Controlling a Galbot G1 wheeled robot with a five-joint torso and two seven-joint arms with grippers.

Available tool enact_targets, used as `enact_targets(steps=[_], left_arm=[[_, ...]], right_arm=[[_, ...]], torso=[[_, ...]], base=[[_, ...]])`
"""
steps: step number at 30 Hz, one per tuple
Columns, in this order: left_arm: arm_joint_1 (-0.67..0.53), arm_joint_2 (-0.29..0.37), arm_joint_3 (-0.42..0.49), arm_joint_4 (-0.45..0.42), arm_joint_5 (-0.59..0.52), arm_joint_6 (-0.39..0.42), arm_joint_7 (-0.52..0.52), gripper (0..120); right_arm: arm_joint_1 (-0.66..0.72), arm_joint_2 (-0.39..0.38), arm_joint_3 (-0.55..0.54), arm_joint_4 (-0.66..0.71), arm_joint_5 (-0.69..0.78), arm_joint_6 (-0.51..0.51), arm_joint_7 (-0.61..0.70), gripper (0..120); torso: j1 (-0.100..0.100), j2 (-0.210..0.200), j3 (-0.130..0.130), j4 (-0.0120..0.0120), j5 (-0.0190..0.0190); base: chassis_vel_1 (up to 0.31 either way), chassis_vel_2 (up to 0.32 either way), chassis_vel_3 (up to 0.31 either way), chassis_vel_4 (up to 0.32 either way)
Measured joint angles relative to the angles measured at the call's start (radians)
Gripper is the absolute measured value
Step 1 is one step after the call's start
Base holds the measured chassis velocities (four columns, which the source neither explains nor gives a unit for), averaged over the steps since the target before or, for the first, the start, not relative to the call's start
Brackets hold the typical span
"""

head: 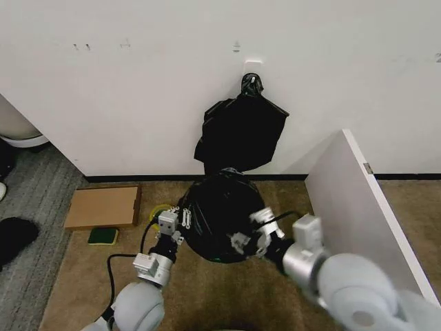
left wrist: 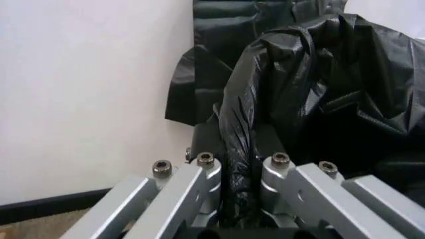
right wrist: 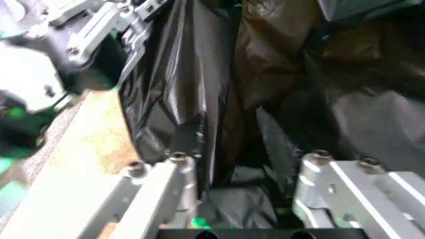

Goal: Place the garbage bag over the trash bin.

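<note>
While you look down through the head view, both arms reach forward from the lower edge and meet at the garbage bag [head: 219, 214], a glossy black mound on the brown carpet [head: 207, 289] just before the white wall [head: 138, 83]. Your left end effector [head: 176, 222] comes up from a bent elbow and presses against the left flank of the bag, with a yellow tape roll [head: 158, 213] just beside it; your right end effector [head: 249, 231] comes in from the right at a slant and touches the lower right side of the bag. You cannot make out the trash bin under the plastic from here. A black knotted bundle [head: 241, 131] hangs on the wall above the bag, a flat cardboard piece [head: 103, 207] lies to the left, and a white panel [head: 358, 207] stands to the right. Through the left wrist view, you see the left end effector [left wrist: 242, 172] with its fingers [left wrist: 199, 189] drawn close together, pinching a gathered fold of the garbage bag [left wrist: 312, 99] between them. Through the right wrist view, the right end effector [right wrist: 246, 169] has its fingers [right wrist: 169, 189] spread wider, with crinkled film of the garbage bag [right wrist: 219, 74] lying between them; you cannot tell whether it grips the film. The left end effector [right wrist: 99, 25] shows farther off at the bag's edge.
</note>
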Motion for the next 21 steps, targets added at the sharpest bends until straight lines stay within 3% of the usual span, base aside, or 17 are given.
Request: enact_targets(steps=[4, 8, 21], left_arm=[[0.009, -0.005, 0.0, 0.001, 0.011, 0.0, 0.001, 4], [0.032, -0.011, 0.0, 0.005, 0.055, -0.013, 0.006, 4], [0.04, -0.022, -0.017, -0.005, 0.064, -0.032, 0.012, 4]], right_arm=[[0.048, 0.049, -0.035, -0.036, -0.009, -0.026, 0.03, 15], [0.136, 0.119, -0.131, -0.101, -0.01, -0.059, 0.142, 0], [0.218, 0.247, -0.242, -0.325, -0.001, -0.061, 0.245, 0]], torso=[[0.0, 0.0, 0.0, 0.0001, 0.0001], [0.0, 0.0, 0.0, 0.0006, -0.0001], [0.0, 0.0, 0.0, 0.0003, -0.0002]], base=[[0.0, 0.0, 0.0, 0.0], [0.0, 0.0, 0.0, 0.0], [0.0, 0.0, 0.0, 0.0]])
